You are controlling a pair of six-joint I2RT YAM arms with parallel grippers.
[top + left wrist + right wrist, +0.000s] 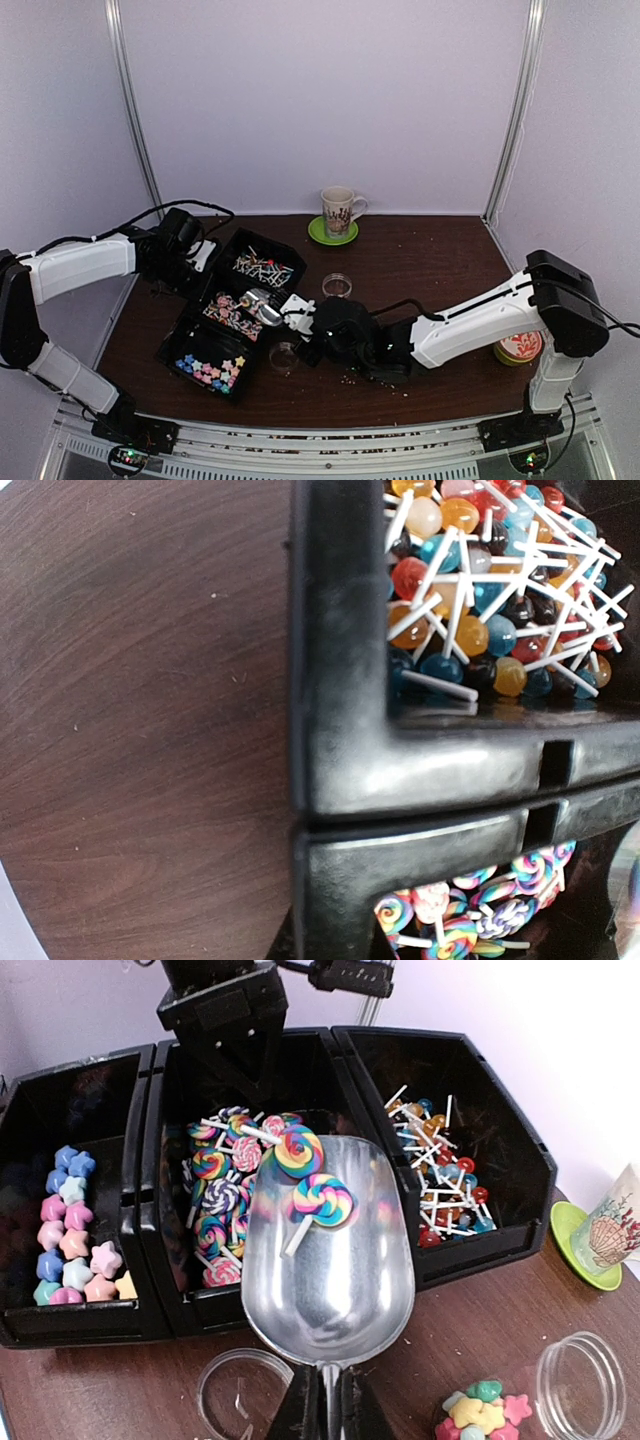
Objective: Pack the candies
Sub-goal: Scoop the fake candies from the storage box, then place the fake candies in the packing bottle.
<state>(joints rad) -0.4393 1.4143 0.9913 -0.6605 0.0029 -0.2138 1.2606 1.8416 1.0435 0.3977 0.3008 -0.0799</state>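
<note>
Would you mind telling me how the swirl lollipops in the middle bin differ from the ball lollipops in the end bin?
The swirl lollipops are flat, striped spiral discs; the ball lollipops are small, single-coloured globes. Two swirl lollipops lie in the metal scoop; no ball lollipops do. Both have white sticks and sit in black bins.

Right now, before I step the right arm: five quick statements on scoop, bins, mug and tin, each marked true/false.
1. The scoop carries two swirl lollipops. True.
2. The scoop is over the star bin. False: it is over the middle bin, the swirl one.
3. The right gripper is shut on the scoop's handle. True.
4. The mug stands on bare table. False: it stands on a green saucer.
5. The tin sits by the left arm. False: it is beside the right arm, near its base.
</note>
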